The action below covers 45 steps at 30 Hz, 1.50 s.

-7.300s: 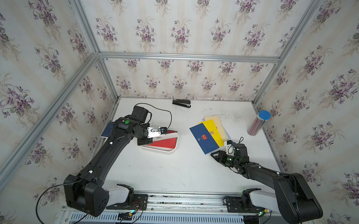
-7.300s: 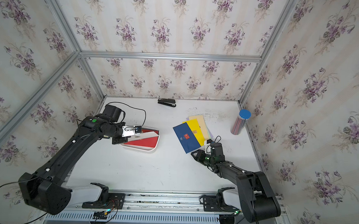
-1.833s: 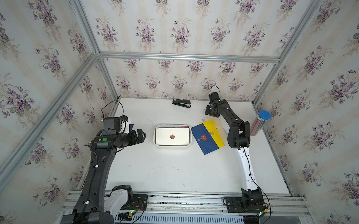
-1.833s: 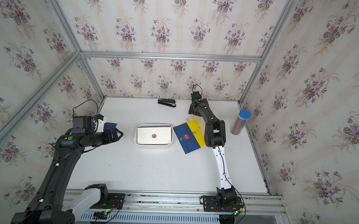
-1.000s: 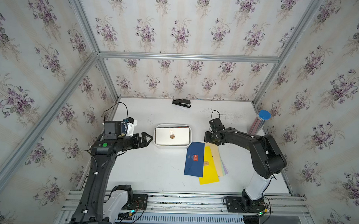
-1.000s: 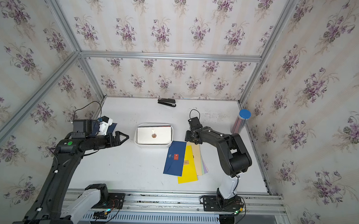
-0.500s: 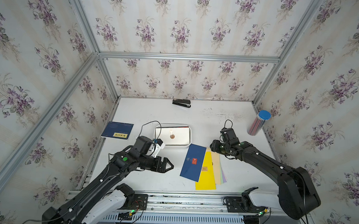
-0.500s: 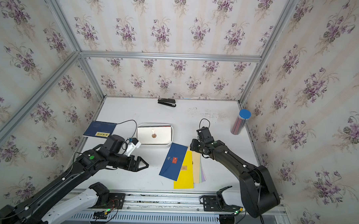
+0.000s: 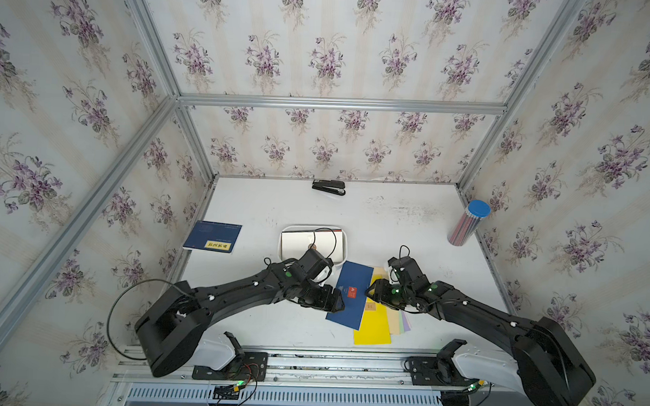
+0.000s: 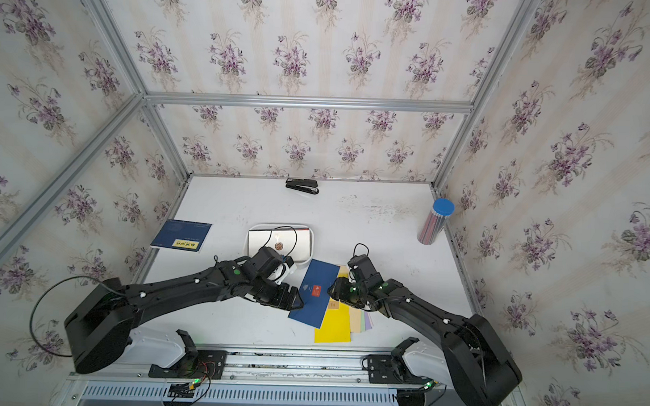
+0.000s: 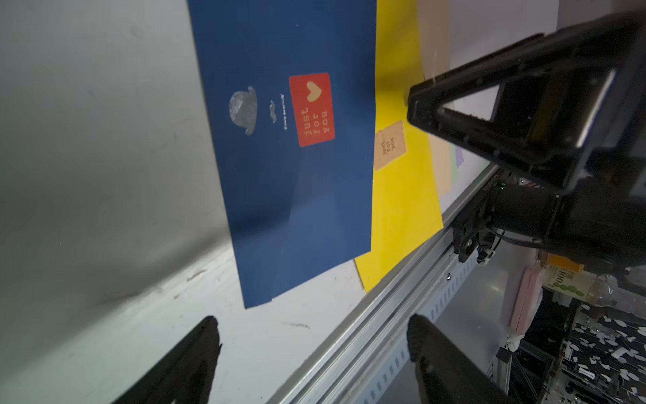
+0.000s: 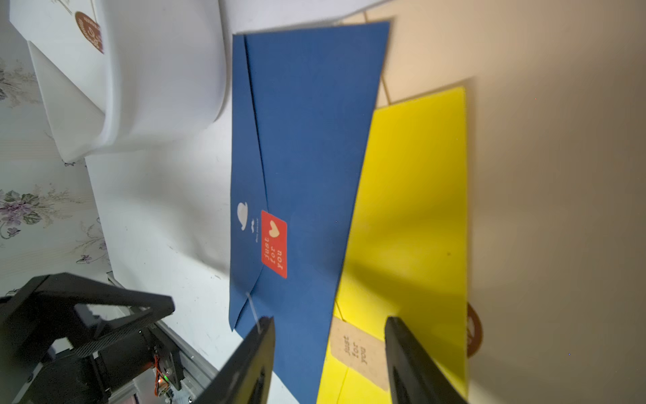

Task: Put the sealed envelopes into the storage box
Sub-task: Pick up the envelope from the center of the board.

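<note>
While poised low at the centre of both top views, shows the left claw (image 9: 339, 305) spread wide and empty just left of the navy envelope (image 9: 354, 277), the right claw (image 9: 371, 290) half open, gripping nothing, straddling its overlap with the yellow envelope (image 9: 372, 328). Finds the storage box (image 9: 345, 246) just above, a cream envelope (image 9: 299, 246) on top of a red one inside. Best done by pinning the yellow sheet, sliding the navy one clear, then pinching its edge. Reads "just for you" on the red sticker (image 11: 311, 108) only from the wrists; catches stapler (image 9: 328, 187), blue book (image 9: 212, 236) and pencil tube (image 9: 467, 225) only from above.
</note>
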Tool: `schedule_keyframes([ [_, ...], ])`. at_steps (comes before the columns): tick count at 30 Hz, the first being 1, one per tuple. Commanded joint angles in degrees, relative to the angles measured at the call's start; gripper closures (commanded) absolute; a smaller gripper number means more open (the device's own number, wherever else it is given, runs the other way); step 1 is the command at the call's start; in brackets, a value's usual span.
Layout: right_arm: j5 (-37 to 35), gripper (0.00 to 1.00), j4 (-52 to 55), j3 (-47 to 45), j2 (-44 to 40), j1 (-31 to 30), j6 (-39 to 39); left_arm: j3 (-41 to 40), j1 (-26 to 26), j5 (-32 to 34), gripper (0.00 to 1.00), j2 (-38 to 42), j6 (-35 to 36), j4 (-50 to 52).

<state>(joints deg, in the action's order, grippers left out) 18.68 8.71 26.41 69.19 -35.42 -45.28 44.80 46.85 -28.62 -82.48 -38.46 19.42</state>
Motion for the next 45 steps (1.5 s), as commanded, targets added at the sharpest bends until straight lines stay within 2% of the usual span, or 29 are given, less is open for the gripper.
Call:
schedule_keyframes([
  [1,0.79,0.45,-3.97,-1.22,0.87,-0.22,-2.05,1.17,0.00,0.69,0.17,-3.50,-0.14,-2.67],
  [5,3.70,0.46,-8.54,-3.45,3.23,-0.13,-2.75,0.50,0.00,0.21,0.20,-7.56,-0.99,-5.50],
  [11,2.99,0.47,-10.52,-5.00,5.81,-0.16,-3.10,-1.14,0.16,-2.32,0.25,-12.71,-2.84,-11.82],
  [16,6.30,0.47,-15.63,-6.79,6.92,-0.09,-5.36,-0.96,1.17,-3.98,0.26,-14.46,-3.55,-14.90],
  [20,6.45,0.48,-15.71,-6.21,5.69,-0.09,-6.29,-0.66,1.53,-3.37,0.26,-14.94,-3.43,-14.21],
  [23,6.31,0.56,-15.27,-5.73,3.28,-0.04,-6.63,-0.52,1.65,-3.11,0.26,-14.83,-3.22,-13.88],
  [25,5.67,0.71,-13.92,-5.18,1.84,0.04,-6.29,-0.53,1.64,-3.02,0.25,-14.28,-3.25,-13.65],
  [27,4.71,0.90,-12.39,-4.64,0.08,0.35,-5.56,-0.45,1.68,-2.48,0.23,-12.54,-3.11,-13.21],
  [29,4.29,1.00,-11.77,-4.81,-2.01,1.05,-4.97,-0.31,1.69,-1.39,0.19,-9.70,-2.58,-11.85],
  [34,5.52,1.00,-12.80,-5.59,-9.17,2.77,-0.72,0.40,1.48,2.37,0.10,0.91,-0.68,-6.96],
  [37,5.73,1.00,-13.80,-5.10,-14.53,2.81,3.77,0.36,0.10,2.31,0.09,8.52,-0.05,-6.41],
  [42,9.71,1.00,-19.94,-5.32,-22.94,2.86,8.87,0.22,-6.01,-5.18,0.09,14.47,-1.40,-11.65],
  [45,13.61,1.00,-25.25,-5.52,-25.53,2.82,8.42,2.42,-6.51,-8.14,0.09,14.68,0.08,-12.28],
])
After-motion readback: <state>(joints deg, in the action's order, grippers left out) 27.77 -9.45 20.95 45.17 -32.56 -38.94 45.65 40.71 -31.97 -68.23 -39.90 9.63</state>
